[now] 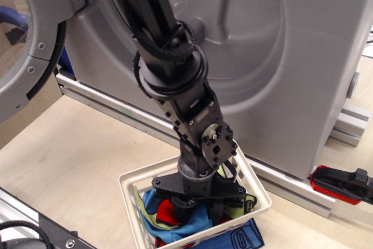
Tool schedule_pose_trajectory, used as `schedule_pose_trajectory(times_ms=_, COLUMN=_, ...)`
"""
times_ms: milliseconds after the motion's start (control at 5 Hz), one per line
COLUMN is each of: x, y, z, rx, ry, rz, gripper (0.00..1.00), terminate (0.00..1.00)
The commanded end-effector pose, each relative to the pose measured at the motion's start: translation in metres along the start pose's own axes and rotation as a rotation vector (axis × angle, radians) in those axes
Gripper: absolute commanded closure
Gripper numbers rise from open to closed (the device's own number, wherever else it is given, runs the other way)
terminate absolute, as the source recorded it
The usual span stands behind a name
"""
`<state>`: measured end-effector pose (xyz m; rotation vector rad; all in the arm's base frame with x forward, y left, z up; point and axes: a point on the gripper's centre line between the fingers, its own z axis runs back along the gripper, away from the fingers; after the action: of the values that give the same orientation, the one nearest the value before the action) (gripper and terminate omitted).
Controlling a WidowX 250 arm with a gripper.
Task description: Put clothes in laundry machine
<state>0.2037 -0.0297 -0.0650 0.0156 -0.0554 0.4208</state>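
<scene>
Fingers [182,207] sunk into clothes [175,221] in white basket [129,189] — machine [303,56] behind.

White slotted basket [260,199] lower centre on pale wood desk [70,150]; dark blue cloth [239,238] beside it; red-black clamp [341,185] lower right.

Black jointed arm [175,80] with ribbed cable, screws, blocky wrist
</scene>
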Motion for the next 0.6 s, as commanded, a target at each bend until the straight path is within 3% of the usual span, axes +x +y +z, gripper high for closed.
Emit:
schedule_pose_trajectory(times_ms=0, x=0.017, y=0.001, z=0.038, rx=-0.050, ry=-0.056, rz=-0.046, gripper=1.00, terminate=0.00)
schedule_pose_trajectory(times_ms=400, x=0.017, y=0.004, z=0.083, rx=-0.143, ry=-0.100, rz=-0.145, gripper=1.00, terminate=0.00)
